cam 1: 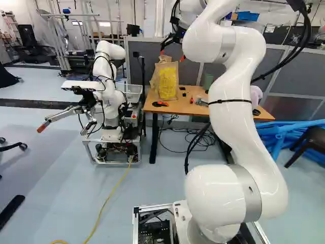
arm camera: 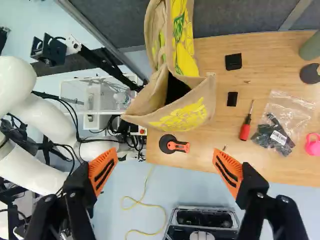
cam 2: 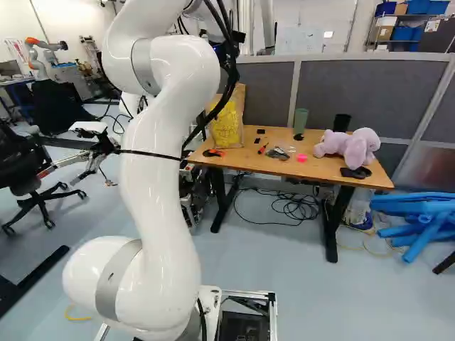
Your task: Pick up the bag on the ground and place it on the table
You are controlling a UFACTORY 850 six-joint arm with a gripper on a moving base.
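L base: bag [cam 1: 166, 82] is sitting on table [cam 1: 185, 108], near one end; a nudge is poss. tipping it off. R base: cables [cam 2: 232, 71] are crossing it, hiding clearance. Wrist: gripper [arm camera: 166, 162] is gaping, empty; dipping now, I'm prob. snagging bag's mouth.
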